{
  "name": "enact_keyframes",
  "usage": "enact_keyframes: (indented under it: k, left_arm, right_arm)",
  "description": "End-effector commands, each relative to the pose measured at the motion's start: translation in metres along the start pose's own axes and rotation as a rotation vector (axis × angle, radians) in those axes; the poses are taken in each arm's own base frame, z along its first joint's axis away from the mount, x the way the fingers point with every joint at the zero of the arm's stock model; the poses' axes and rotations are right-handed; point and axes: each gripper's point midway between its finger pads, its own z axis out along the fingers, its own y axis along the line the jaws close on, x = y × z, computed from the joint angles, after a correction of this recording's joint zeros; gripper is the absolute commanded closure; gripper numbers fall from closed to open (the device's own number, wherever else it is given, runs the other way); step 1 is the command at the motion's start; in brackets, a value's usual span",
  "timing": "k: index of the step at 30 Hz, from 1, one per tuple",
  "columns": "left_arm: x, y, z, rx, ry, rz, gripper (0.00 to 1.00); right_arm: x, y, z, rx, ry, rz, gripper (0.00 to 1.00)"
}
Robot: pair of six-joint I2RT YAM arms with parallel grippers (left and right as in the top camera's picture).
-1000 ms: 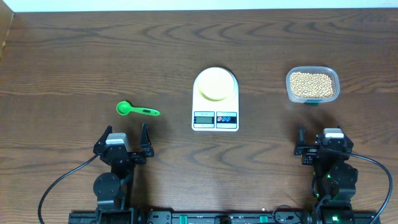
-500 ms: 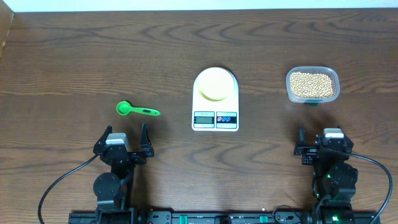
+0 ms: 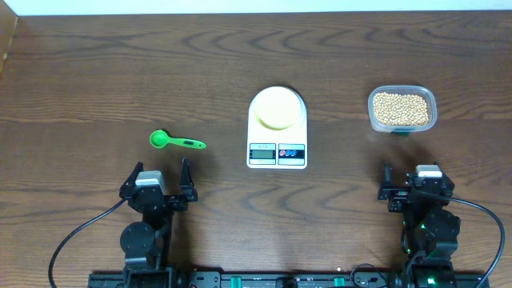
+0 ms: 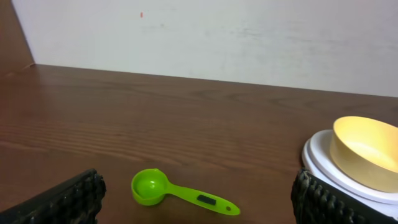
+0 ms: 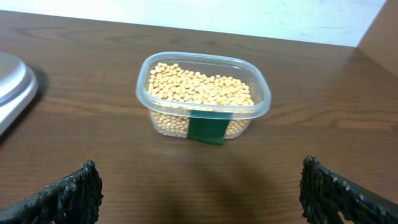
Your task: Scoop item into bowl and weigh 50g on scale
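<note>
Beans [image 3: 402,109]: a loose tan heap filling the clear tub [image 5: 264,102], well to the right of the scale, none outside it.
Tub: rounded-rectangular, with a dark green label on its near wall, standing on the desk [image 3: 96,72] straight ahead of the right pincer.
Bowl [image 3: 277,109]: pale yellow, upright on the rear of the scale [image 3: 277,154]; nothing shows inside it.
Scale: white, at the middle of the desk, display and buttons facing the arms; the reading is too small to tell.
Spoon [image 3: 176,142]: green measuring scoop lying flat left of the scale, cup to the left, handle toward the scale, touched by nothing.
Left pincer [image 3: 158,174]: released, fingers [image 4: 68,199] spread wide, holding nothing, near the spoon but apart from it.
Right pincer [image 3: 416,180]: released, fingers [image 5: 62,193] wide apart, holding nothing, short of the tub.
</note>
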Motion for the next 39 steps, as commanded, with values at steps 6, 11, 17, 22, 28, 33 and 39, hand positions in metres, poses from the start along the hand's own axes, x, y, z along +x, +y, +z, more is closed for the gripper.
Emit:
enact_keyframes:
  k: [6, 11, 17, 22, 28, 33, 39]
  left_arm:
    - [-0.012, -0.018, -0.007, 0.096, 0.01, -0.042, 0.02]
    - [-0.058, -0.019, -0.026, 0.078, 0.05, -0.055, 0.02]
    - [-0.141, -0.007, -0.03, -0.035, 0.126, -0.052, 0.02]
    - [-0.176, 0.025, -0.002, -0.244, 0.312, -0.022, 0.02]
    - [-0.146, 0.003, 0.047, -0.129, 0.607, -0.051, 0.02]
    - [-0.102, -0.019, 0.055, -0.005, 0.805, -0.106, 0.02]
    - [-0.059, 0.022, 0.072, -0.234, 0.943, -0.104, 0.02]
  right_arm:
    - [-0.023, 0.015, -0.002, -0.093, -0.091, 0.112, 0.01]
    - [-0.05, 0.014, -0.011, -0.111, -0.113, 0.231, 0.01]
    - [-0.145, -0.013, -0.046, -0.001, -0.196, 0.096, 0.01]
    - [-0.207, -0.026, -0.056, 0.037, -0.116, 0.079, 0.01]
    - [-0.235, -0.011, -0.038, -0.044, 0.161, 0.101, 0.01]
    - [-0.252, 0.014, -0.011, -0.168, 0.207, 0.19, 0.01]
    - [-0.229, 0.042, 0.019, -0.279, 0.336, 0.298, 0.01]
